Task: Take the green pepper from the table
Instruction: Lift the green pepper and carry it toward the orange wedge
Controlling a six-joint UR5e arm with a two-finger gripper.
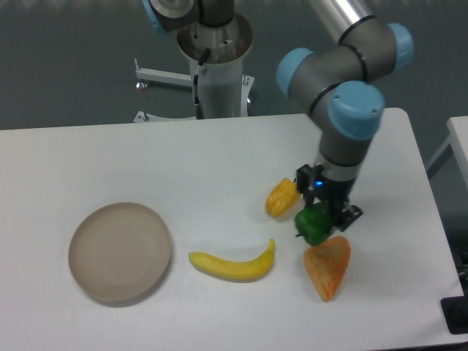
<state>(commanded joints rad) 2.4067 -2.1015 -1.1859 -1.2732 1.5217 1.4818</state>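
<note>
A white table point(88, 157) fills the view from above, with a robot arm reaching in from the twelve o'clock edge. The arm bends down toward the four o'clock part of the tabletop, where its gripper point(319, 217) points straight down. The two fingers are closed narrowly around the green pepper point(314, 224), a small, glossy, dark green fruit that fills the gap between them. The pepper appears to hang in the grip well above the table rather than resting on it, though the height is hard to judge from this angle.

Just at ten o'clock from the green pepper lies a yellow-orange pepper point(282, 197), close beside the gripper. Directly at six o'clock from it, almost under it, sits an orange wedge-shaped item point(327, 268), possibly a slice of fruit. A yellow banana point(234, 265) lies near the table's centre, toward six o'clock. A round beige plate point(121, 252) sits well apart at eight o'clock.

The pick looks essentially achieved. The main risk is the hold itself: the pepper's skin is smooth and lumpy, so it could twist or slide out of the fingers during a quick move. If it dropped here, it would likely land on the orange wedge and roll.
</note>
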